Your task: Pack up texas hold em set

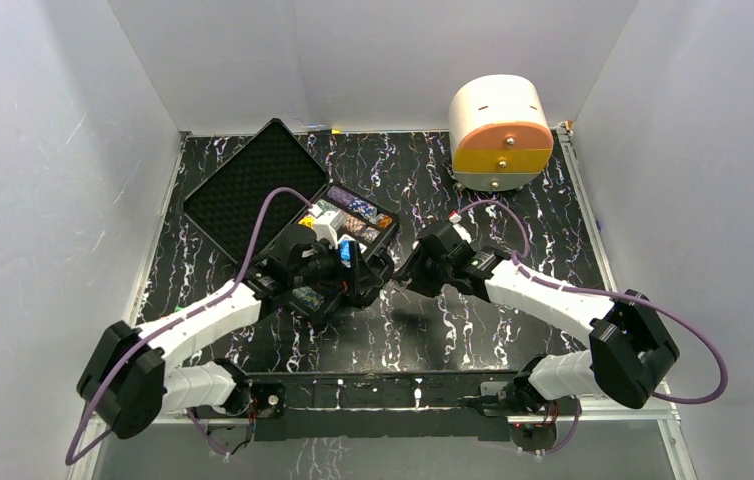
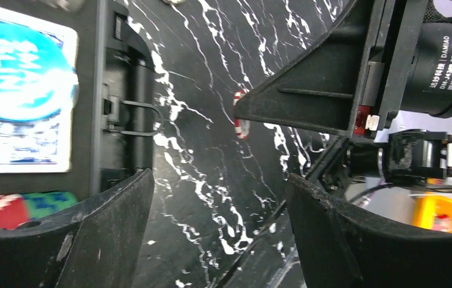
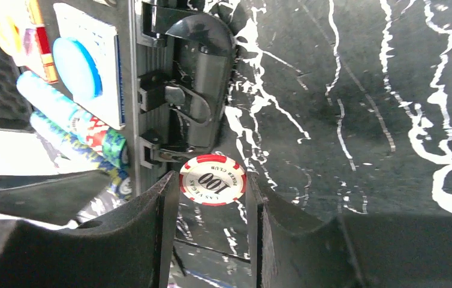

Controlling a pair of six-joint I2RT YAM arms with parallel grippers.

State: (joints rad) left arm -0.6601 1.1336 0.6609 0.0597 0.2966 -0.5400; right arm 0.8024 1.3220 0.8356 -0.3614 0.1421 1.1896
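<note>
Black bench [image 1: 413,165], white veins running all across it. Standing on it at the far left is the black case [image 1: 253,190], foam-lined lid open toward the back corner, chip rows facing up. Over at the far right, the white-and-orange drawer box [image 1: 500,135], well apart from the case. Just beside the case's latch side, a red-and-white poker chip [image 3: 213,180] marked 100, lifted off the surface between my right gripper's fingers.

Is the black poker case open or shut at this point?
Open. The case has its foam-lined lid laid back with the foam facing up, and the chips inside lie exposed.
</note>
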